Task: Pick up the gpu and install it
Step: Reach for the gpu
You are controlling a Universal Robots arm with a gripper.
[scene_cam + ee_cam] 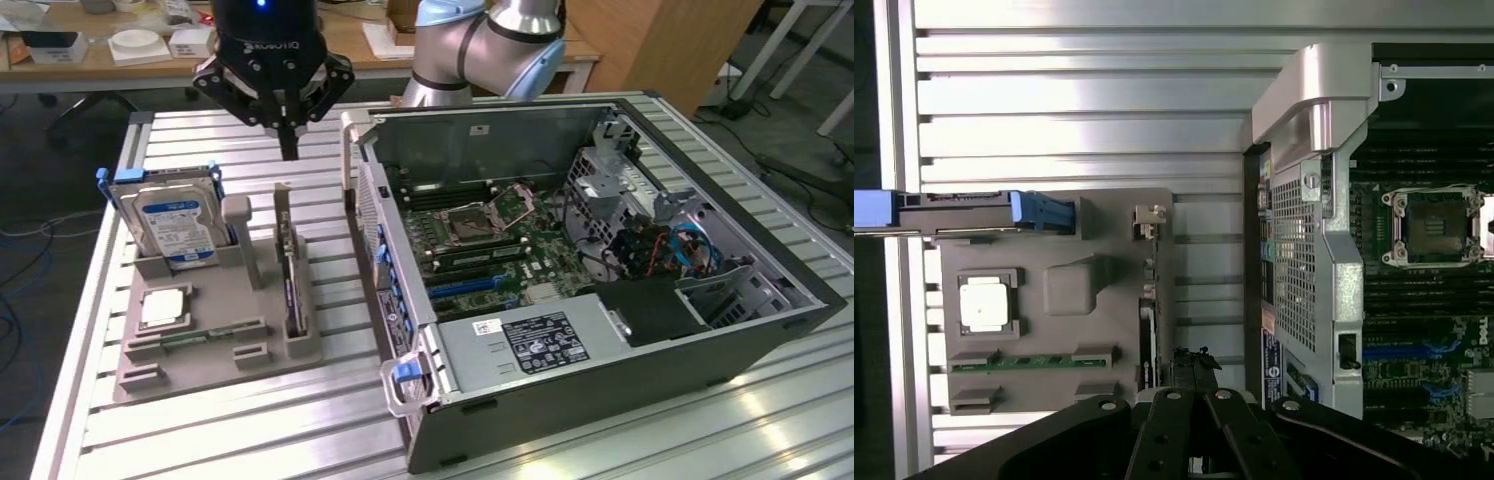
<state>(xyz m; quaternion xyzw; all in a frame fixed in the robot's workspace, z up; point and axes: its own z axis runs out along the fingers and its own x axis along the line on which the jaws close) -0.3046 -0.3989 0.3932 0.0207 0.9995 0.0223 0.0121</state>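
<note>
Four parts are sitting in a grey holder [200, 350] on the slatted counter [267, 440], each in its own recess so that nothing is sliding about. The gpu [291, 275] is standing on its long edge in a slot along the holder's right side, just left of the open computer case [601, 300]. That is presumably leaving its top edge free for a pinch from above. The claw [286, 140] is hanging clenched and empty above the gpu's far end, not touching it and pointing straight down. On the holder's far left, the hard drive [171, 220] is showing a blue-and-white label, its text too small for reading. The claw's body is carrying the word ROBOTIQ. The sticker [527, 340] on the case's power supply is possibly bearing a Dell mark.
</note>
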